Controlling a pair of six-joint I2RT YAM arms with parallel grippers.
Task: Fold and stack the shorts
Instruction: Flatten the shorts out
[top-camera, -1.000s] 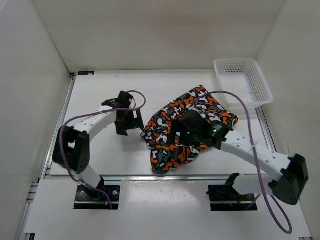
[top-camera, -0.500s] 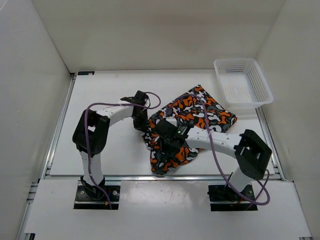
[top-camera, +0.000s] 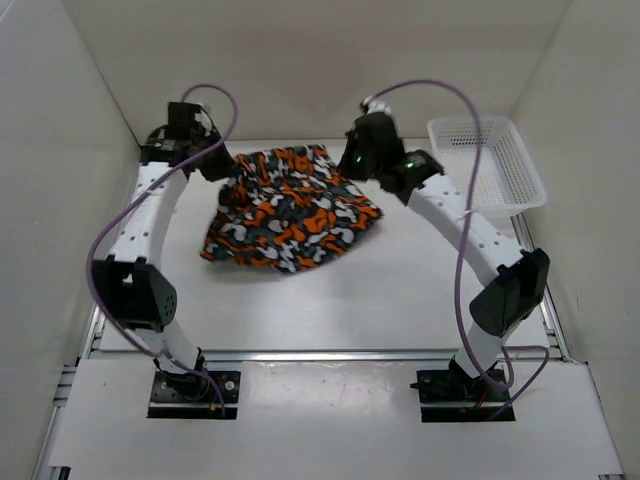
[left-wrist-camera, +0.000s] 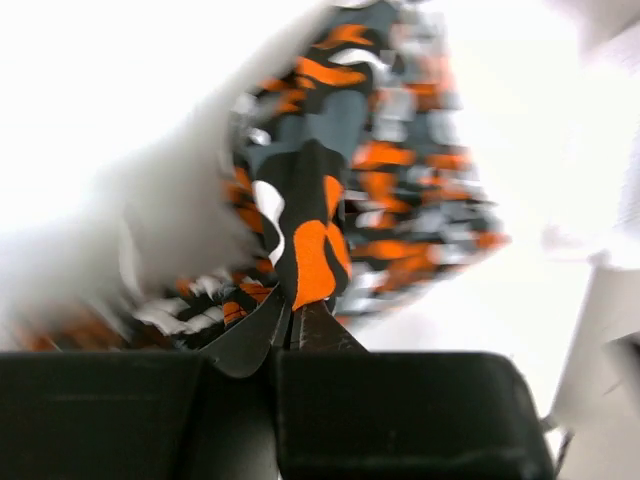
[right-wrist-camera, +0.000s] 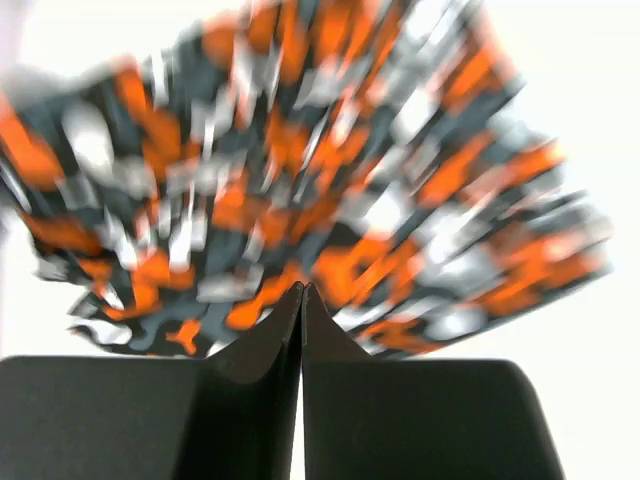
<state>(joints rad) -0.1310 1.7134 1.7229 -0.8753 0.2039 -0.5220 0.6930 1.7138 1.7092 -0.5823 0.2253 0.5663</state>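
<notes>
The shorts (top-camera: 285, 205), blotched orange, black, grey and white, hang spread out between my two grippers over the far part of the table. My left gripper (top-camera: 218, 165) is shut on their upper left edge. In the left wrist view the jaws (left-wrist-camera: 293, 308) pinch a fold of the shorts (left-wrist-camera: 330, 180). My right gripper (top-camera: 350, 165) is shut at their upper right edge. Its closed tips (right-wrist-camera: 302, 290) meet against the blurred cloth of the shorts (right-wrist-camera: 300, 150). The lower hem trails toward the table at the near left.
A white mesh basket (top-camera: 472, 121) stands at the far right corner of the table, just right of the right arm. White walls close in the table at the back and on both sides. Purple cables loop above both arms.
Both grippers have shut on the shorts and swung up and away toward the far wall. The shorts went from a crumpled heap near the front to a spread sheet held between them.
</notes>
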